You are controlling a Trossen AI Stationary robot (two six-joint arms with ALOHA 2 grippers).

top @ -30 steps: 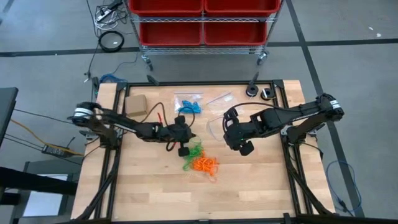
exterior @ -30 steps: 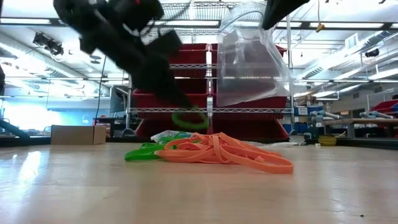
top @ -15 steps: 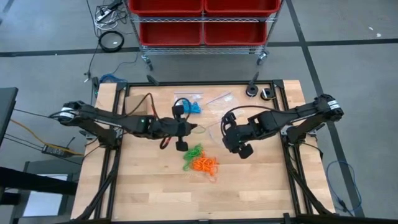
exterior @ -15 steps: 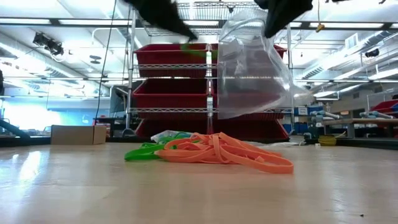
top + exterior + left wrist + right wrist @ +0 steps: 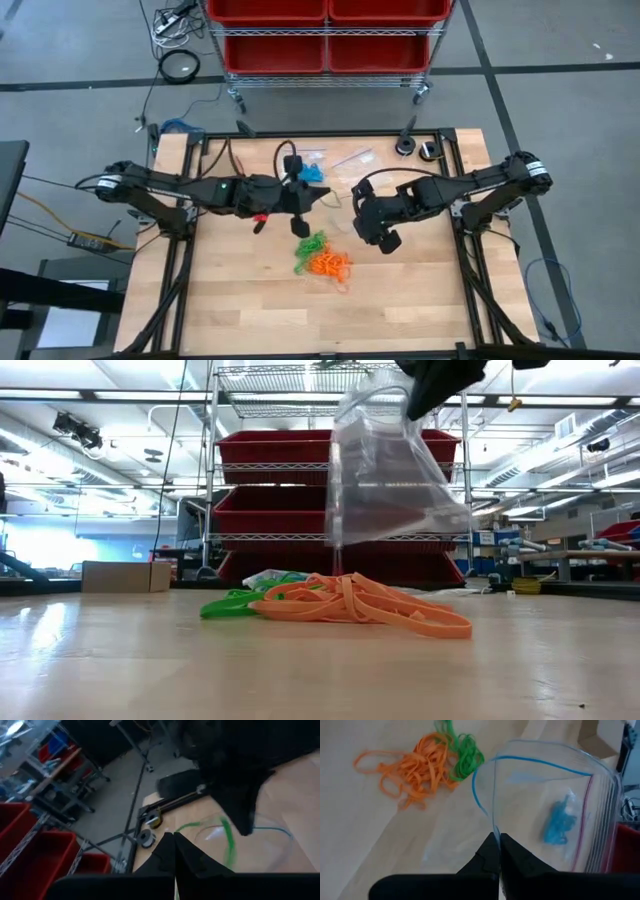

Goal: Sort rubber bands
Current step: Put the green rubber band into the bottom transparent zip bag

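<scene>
A heap of rubber bands lies on the table, orange ones [image 5: 331,264] beside green ones [image 5: 312,243]; both heaps also show in the right wrist view, orange [image 5: 415,767] and green [image 5: 465,757]. My left gripper [image 5: 174,838] is shut on one green band [image 5: 228,840], high over the table, next to the mouth of a clear zip bag [image 5: 390,470]. My right gripper [image 5: 496,839] is shut on that bag, which hangs open above the heap. A second bag with blue bands [image 5: 308,173] lies flat near the far edge. My left gripper pinches the green band at one end of its loop [image 5: 179,828] between its two shut fingers. The band is lifted clear and curves away from the fingertips. My right gripper pinches the blue-lined rim [image 5: 493,827] of the bag's mouth between its fingers. The bag hangs below it [image 5: 390,510], clear of the table, with its mouth held open.
A tan cardboard box [image 5: 125,575] stands toward the far left of the table. Small round items [image 5: 416,148] sit at the far right corner. A rack with red bins [image 5: 325,35] stands beyond the far edge. Bare wood lies along the near side [image 5: 320,320].
My left gripper has risen from the green heap with one green band and moved toward the far edge, up beside the bag's mouth. My right gripper has shifted slightly toward the left with the bag, which has swung that way.
</scene>
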